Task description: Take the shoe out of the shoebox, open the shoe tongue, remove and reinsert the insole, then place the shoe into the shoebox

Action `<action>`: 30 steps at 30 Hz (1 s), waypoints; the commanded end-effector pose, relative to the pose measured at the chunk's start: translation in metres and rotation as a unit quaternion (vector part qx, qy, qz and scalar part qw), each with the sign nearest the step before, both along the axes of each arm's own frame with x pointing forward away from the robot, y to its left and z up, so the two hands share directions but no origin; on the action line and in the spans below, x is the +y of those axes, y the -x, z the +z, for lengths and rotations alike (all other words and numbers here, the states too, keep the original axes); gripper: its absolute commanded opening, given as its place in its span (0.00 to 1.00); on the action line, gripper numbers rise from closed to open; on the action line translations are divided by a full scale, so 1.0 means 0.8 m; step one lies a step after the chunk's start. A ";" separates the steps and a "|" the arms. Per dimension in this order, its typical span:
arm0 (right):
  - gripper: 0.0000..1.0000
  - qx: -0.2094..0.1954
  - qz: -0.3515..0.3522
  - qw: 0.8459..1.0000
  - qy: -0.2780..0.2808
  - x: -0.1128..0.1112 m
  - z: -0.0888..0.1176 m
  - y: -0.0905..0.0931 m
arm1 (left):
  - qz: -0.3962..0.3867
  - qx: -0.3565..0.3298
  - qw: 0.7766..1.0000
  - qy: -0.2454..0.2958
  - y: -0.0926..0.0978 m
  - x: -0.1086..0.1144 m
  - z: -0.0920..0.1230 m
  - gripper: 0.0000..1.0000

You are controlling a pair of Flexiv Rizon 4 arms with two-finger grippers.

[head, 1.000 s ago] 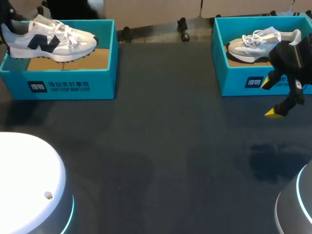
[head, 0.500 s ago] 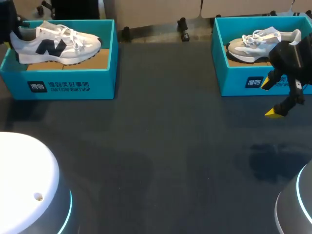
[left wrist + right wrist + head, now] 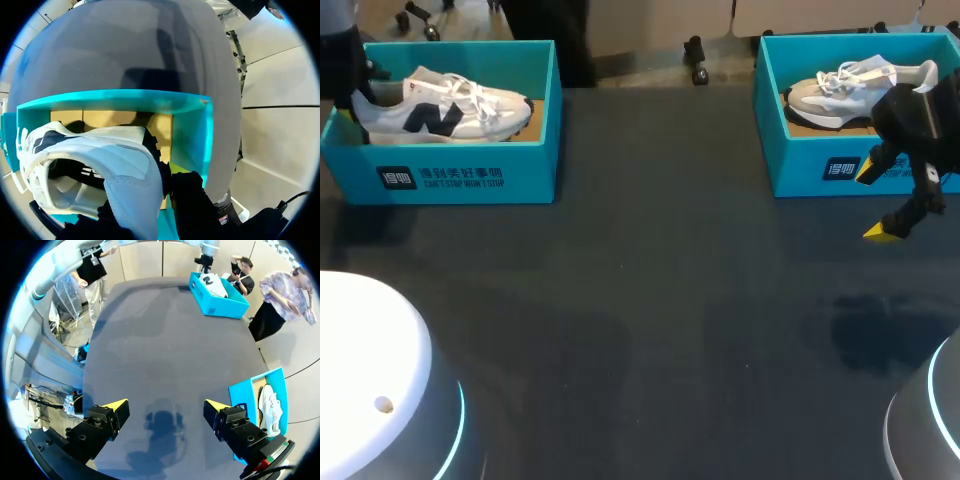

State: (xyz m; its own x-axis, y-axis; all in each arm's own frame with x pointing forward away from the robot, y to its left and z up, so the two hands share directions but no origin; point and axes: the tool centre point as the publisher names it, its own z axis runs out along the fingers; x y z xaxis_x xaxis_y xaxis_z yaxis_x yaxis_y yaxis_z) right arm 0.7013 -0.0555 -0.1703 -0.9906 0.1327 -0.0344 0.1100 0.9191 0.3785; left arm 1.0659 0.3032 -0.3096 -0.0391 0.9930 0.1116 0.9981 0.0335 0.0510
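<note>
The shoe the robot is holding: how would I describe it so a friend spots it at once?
On the dark table, a teal shoebox sits at each far corner. In the left shoebox is a white shoe with a dark side mark, its heel gripped by the left end effector; the pale shoe in the right shoebox has no such mark.

gripper [image 3: 150,196] clasps shoe [image 3: 92,154] heel above shoebox [image 3: 193,125]

Two shoeboxes at the counter's [image 3: 650,300] far corners.
In the left shoebox [image 3: 440,178] is a shoe [image 3: 450,108], its heel between the left end effector's [image 3: 150,190] fingers; the right shoebox [image 3: 810,165] holds a second shoe [image 3: 845,88], with the right end effector [image 3: 876,202] just before it.
</note>
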 end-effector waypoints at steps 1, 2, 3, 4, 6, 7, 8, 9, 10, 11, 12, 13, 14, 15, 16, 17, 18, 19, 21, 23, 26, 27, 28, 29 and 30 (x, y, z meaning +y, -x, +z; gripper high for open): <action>1.00 0.001 0.000 1.000 0.001 0.002 -0.001 -0.002 | -0.002 -0.001 1.000 -0.003 0.000 -0.004 -0.019 0.00; 1.00 0.001 0.000 1.000 0.001 0.002 -0.001 -0.002 | -0.005 0.001 1.000 -0.006 0.001 -0.005 -0.022 0.00; 1.00 0.001 0.000 1.000 0.001 0.002 -0.001 -0.002 | -0.006 0.002 1.000 -0.007 0.002 -0.005 -0.026 0.00; 1.00 0.001 0.000 1.000 0.001 0.002 -0.001 -0.002 | -0.007 0.002 1.000 -0.008 0.004 -0.005 -0.029 0.00; 1.00 0.001 0.000 1.000 0.001 0.002 -0.001 -0.002 | -0.010 0.006 1.000 -0.014 0.005 -0.005 -0.037 0.00; 1.00 0.001 0.000 1.000 0.001 0.002 -0.001 -0.002 | -0.010 0.007 1.000 -0.014 0.005 -0.005 -0.040 0.00; 1.00 0.001 0.000 1.000 0.001 0.002 -0.001 -0.002 | -0.010 0.008 1.000 -0.015 0.005 -0.005 -0.043 0.00; 1.00 0.001 0.000 1.000 0.001 0.002 -0.001 -0.002 | -0.010 0.011 1.000 -0.017 0.006 -0.005 -0.046 0.00; 1.00 0.001 0.000 1.000 0.001 0.002 -0.001 -0.002 | -0.010 0.013 1.000 -0.016 0.005 -0.005 -0.049 0.00; 1.00 0.001 0.000 1.000 0.001 0.002 -0.001 -0.002 | -0.010 0.014 1.000 -0.018 0.006 -0.005 -0.052 0.00; 1.00 0.001 0.000 1.000 0.001 0.002 -0.001 -0.002 | -0.011 0.014 1.000 -0.019 0.006 -0.005 -0.055 0.00; 1.00 0.001 0.000 1.000 0.001 0.002 -0.001 -0.002 | -0.011 0.016 1.000 -0.020 0.005 -0.006 -0.058 0.00; 1.00 0.001 0.000 1.000 0.001 0.002 -0.001 -0.002 | -0.013 0.018 1.000 -0.021 0.005 -0.006 -0.061 0.00; 1.00 0.001 0.000 1.000 0.001 0.002 -0.001 -0.002 | -0.013 0.020 0.999 -0.025 0.005 -0.006 -0.065 0.00; 1.00 0.001 0.000 1.000 0.001 0.002 -0.001 -0.002 | -0.013 0.020 0.999 -0.025 0.005 -0.007 -0.068 0.00; 1.00 0.001 0.000 1.000 0.001 0.002 -0.001 -0.002 | -0.013 0.025 0.999 -0.026 0.005 -0.006 -0.071 0.00; 1.00 0.001 0.000 1.000 0.001 0.002 -0.001 -0.002 | -0.013 0.027 0.999 -0.028 0.005 -0.006 -0.074 0.00; 1.00 0.001 0.000 1.000 0.001 0.002 -0.001 -0.002 | -0.013 0.028 0.999 -0.027 0.005 -0.005 -0.076 0.00; 1.00 0.001 0.000 1.000 0.001 0.002 -0.001 -0.002 | -0.013 0.032 0.999 -0.031 0.005 -0.005 -0.082 0.00; 1.00 0.001 0.000 1.000 0.001 0.002 -0.001 -0.002 | -0.015 0.039 0.999 -0.034 0.004 -0.005 -0.088 0.00; 1.00 0.001 0.000 1.000 0.001 0.002 -0.001 -0.002 | -0.022 0.050 0.998 -0.031 0.004 -0.005 -0.093 0.00; 1.00 0.001 0.000 1.000 0.001 0.002 -0.001 -0.002 | -0.027 0.053 0.998 -0.030 0.004 -0.006 -0.094 0.00; 1.00 0.001 0.000 1.000 0.001 0.002 -0.001 -0.002 | -0.030 0.055 0.998 -0.028 0.005 -0.006 -0.095 0.00; 1.00 0.001 0.000 1.000 0.001 0.002 -0.001 -0.002 | -0.031 0.055 0.998 -0.028 0.005 -0.007 -0.096 0.02; 1.00 0.001 0.000 1.000 0.001 0.002 -0.001 -0.002 | -0.037 0.058 0.997 -0.027 0.006 -0.007 -0.096 0.18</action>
State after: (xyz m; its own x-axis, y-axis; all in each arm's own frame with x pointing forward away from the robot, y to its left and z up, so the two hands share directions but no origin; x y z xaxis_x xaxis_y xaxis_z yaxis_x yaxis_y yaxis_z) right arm 0.7013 -0.0555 -0.1703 -0.9906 0.1327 -0.0344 0.1099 0.9191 0.3784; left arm 1.0557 0.2992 -0.3826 0.0374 0.9850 0.1683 0.9984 -0.0297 -0.0482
